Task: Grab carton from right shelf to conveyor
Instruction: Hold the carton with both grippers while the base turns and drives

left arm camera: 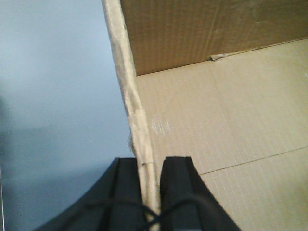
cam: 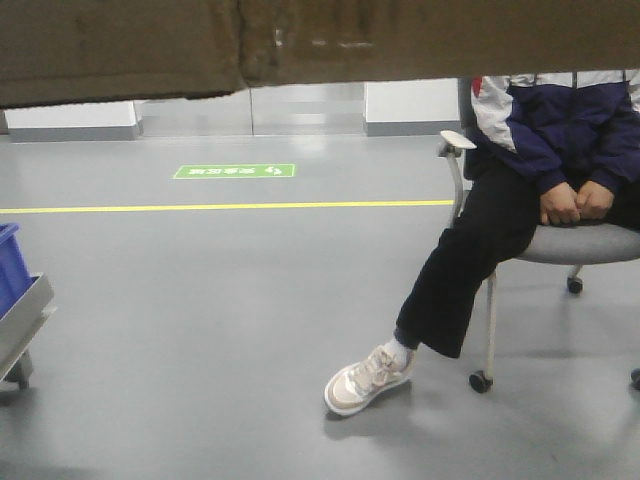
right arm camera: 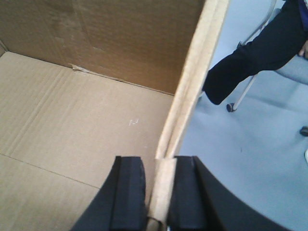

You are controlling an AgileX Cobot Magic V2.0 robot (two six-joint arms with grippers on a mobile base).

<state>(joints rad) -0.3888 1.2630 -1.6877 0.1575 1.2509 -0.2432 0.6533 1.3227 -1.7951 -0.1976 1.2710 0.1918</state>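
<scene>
Plain brown corrugated cardboard carton point(right arm camera: 72, 120) gripped by both claws above the floor.
The left claw point(left arm camera: 150, 168) is clamped on one upright side wall and the right claw point(right arm camera: 157, 166) on the opposite wall; the carton hangs over the grey floor point(cam: 200, 320), near a seated person point(cam: 540, 150).

The right gripper point(right arm camera: 160, 178) pinched the carton's point(right arm camera: 72, 110) upright side wall, one black finger inside and the other outside. Within showed the carton's bare bottom and far wall. Outside it, on the grey floor point(right arm camera: 240, 168), were a black-trousered leg point(right arm camera: 250, 62) and a chair caster point(right arm camera: 232, 107).
</scene>
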